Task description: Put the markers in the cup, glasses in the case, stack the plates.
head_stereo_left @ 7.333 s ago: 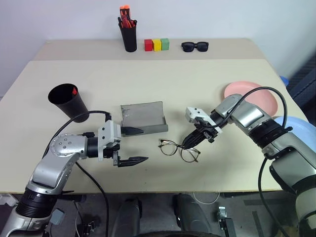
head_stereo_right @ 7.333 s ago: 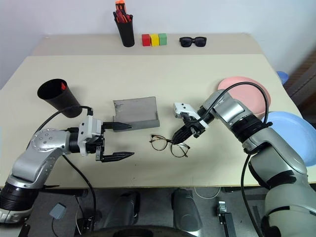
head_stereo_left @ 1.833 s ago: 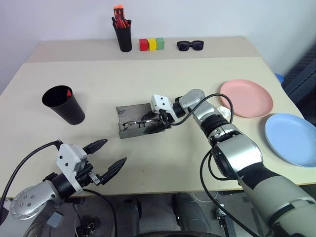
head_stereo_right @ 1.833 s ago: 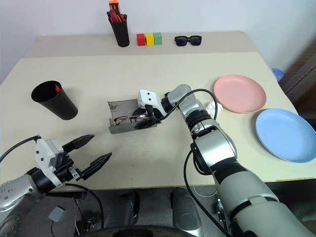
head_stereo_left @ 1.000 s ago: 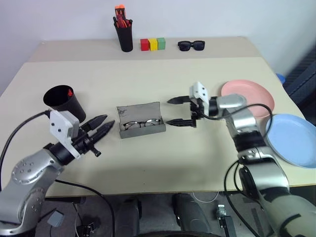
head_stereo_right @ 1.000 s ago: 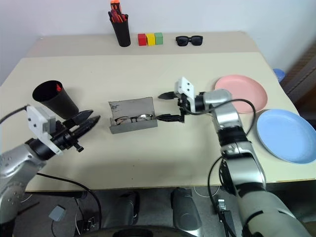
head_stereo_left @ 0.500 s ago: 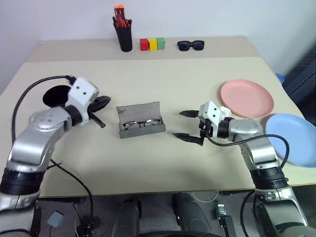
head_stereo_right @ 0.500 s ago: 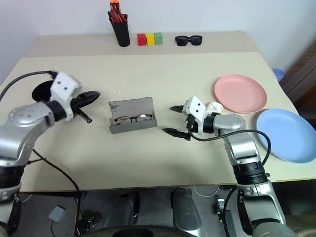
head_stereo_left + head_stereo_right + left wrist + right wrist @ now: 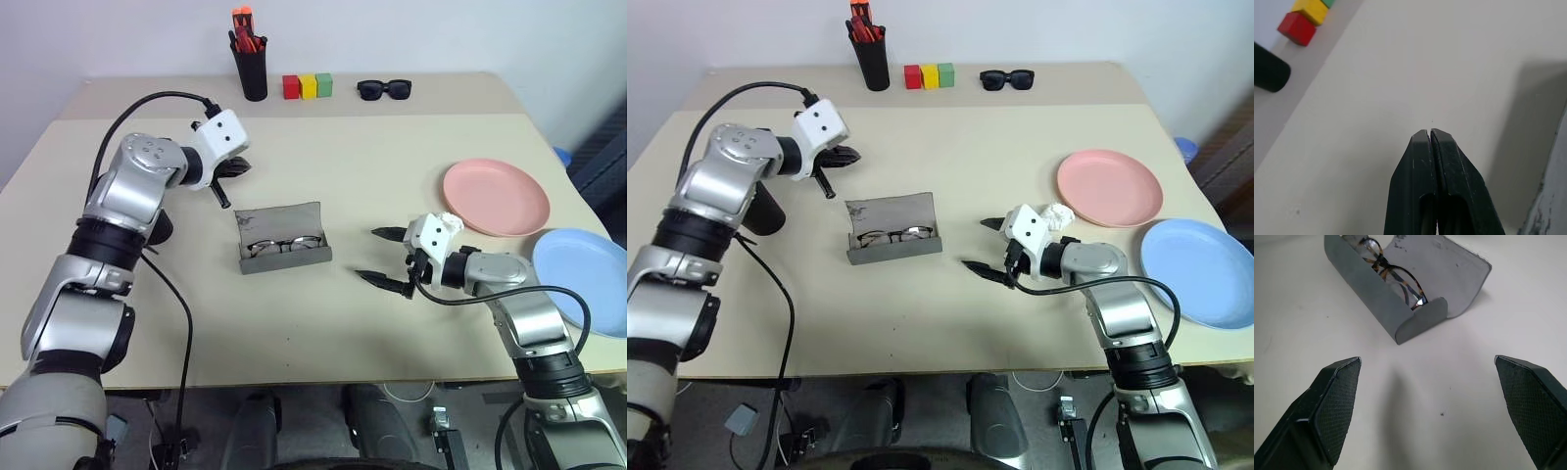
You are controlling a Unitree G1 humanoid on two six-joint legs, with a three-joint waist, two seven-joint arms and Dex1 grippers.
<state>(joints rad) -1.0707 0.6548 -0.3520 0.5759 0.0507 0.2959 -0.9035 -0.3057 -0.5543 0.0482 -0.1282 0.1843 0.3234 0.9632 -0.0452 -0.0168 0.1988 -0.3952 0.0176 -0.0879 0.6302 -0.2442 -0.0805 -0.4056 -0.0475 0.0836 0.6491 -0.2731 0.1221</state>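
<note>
Glasses [image 9: 282, 244] sit inside the grey case [image 9: 284, 238], lid up, mid bench [image 9: 392, 166]. R wrist view: frames lie along the case trough, front wall in front of them.

Pink plate [image 9: 493, 197] and blue plate [image 9: 588, 295] lie side by side on the right of the bench, not stacked, rims near each other, can't tell if touching. Cup [image 9: 763, 210] is at the left, mostly hidden behind the L arm; markers not visible.

R tool [image 9: 387, 258]: wide apart, empty, pointing at the case from its right, clear of it, hovering just over the bench. Small white crumpled thing [image 9: 448, 224] just behind it, beside the pink plate.

L tool [image 9: 233, 166]: tips pressed together, holds nothing, above bare bench behind the case's left end, not touching it. L wrist view: closed tips [image 9: 1429, 135] over bare bench.

Back edge: pen holder [image 9: 252, 61], coloured blocks [image 9: 308, 86], sunglasses [image 9: 385, 90].
</note>
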